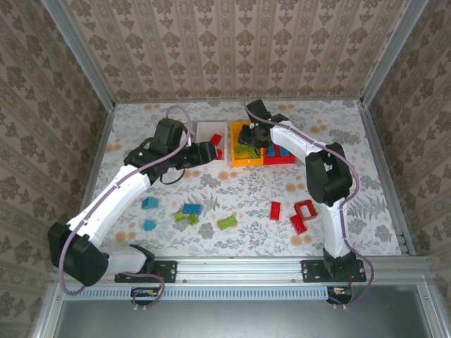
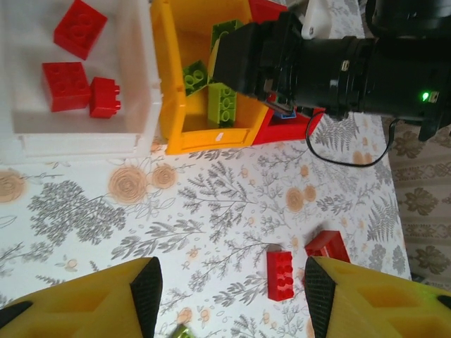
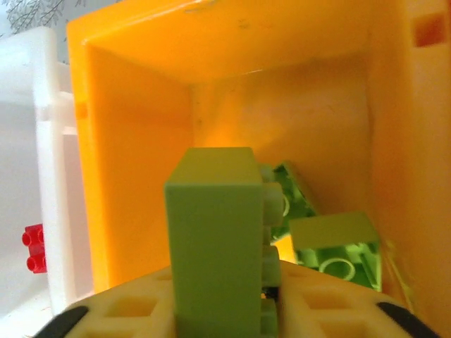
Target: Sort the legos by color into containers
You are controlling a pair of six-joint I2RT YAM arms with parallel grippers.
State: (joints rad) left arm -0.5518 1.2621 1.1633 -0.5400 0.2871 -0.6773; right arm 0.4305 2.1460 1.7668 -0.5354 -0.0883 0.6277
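On the table (image 1: 331,127), far centre, three bins stand side by side: white bin (image 1: 208,131) with red bricks in it, yellow-orange bin (image 3: 141,105) with lime ones, red bin (image 1: 282,160) with blue.

Right gripper (image 1: 250,135) hangs over the yellow-orange bin, jaws narrow. A lime brick (image 3: 211,232) stands upright between its fingers, above other lime bricks lying inside. Pinched tight or loose, can't tell.

Left gripper (image 2: 229,296) sits just in front of the white bin, jaws about half apart, nothing in them.

Step in hand, as I judge it: dropping a lime piece into its bin.

Next move calls for:
- opening wide so the brick falls clear
- lifting out without catching the rim
- going for the loose ones nearer the front: blue bricks (image 1: 192,209), lime pieces (image 1: 227,222), red bricks (image 1: 275,210) and the red square frame (image 1: 305,209)

The left arm is nearer the blue and lime. Its reach to the bins crosses close to the right arm, so a clash is the risk.
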